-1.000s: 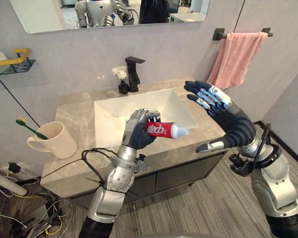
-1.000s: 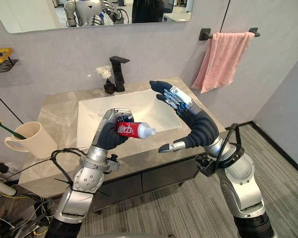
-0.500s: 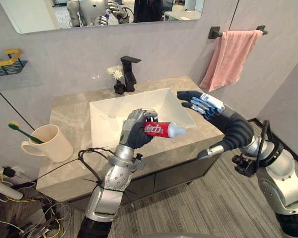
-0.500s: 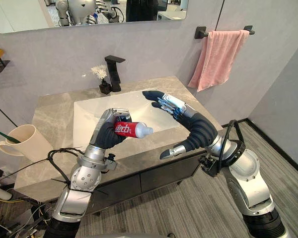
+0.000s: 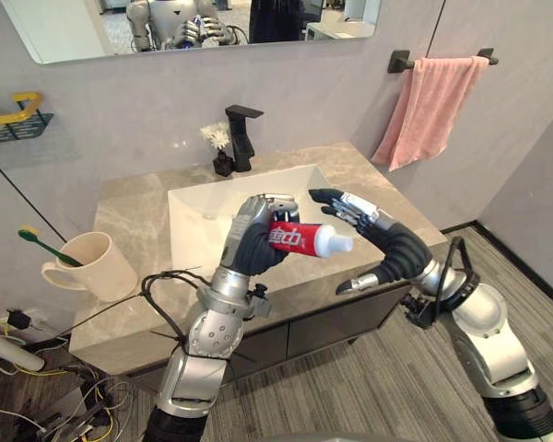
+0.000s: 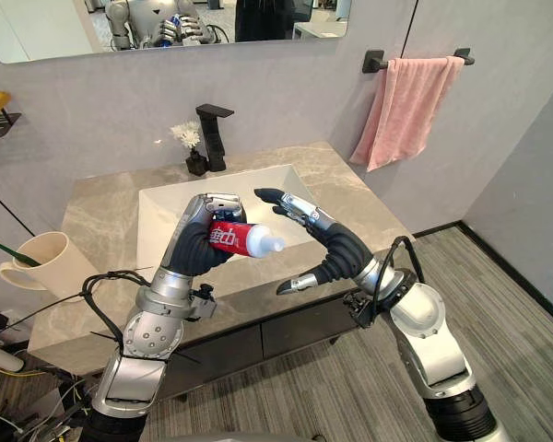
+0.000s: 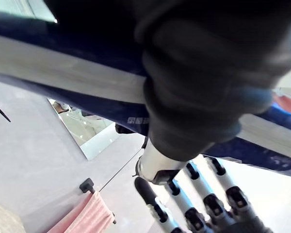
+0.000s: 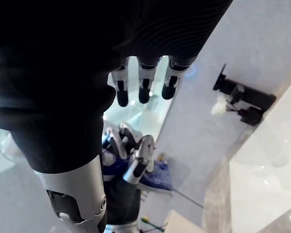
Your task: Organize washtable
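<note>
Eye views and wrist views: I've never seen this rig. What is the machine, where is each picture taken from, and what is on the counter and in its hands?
A humanoid robot stands at a washstand. The eye views come from a camera pair on its head, looking down; each wrist view comes from a camera on that arm, close behind its dark hand cover. The left robot hand is curled round a red toothpaste tube with a white cap. The right robot hand is open beside the cap, not gripping. On the counter around the white basin stand a cream mug holding a green toothbrush, a black faucet and a flower pot. A pink towel hangs from a rail.
</note>
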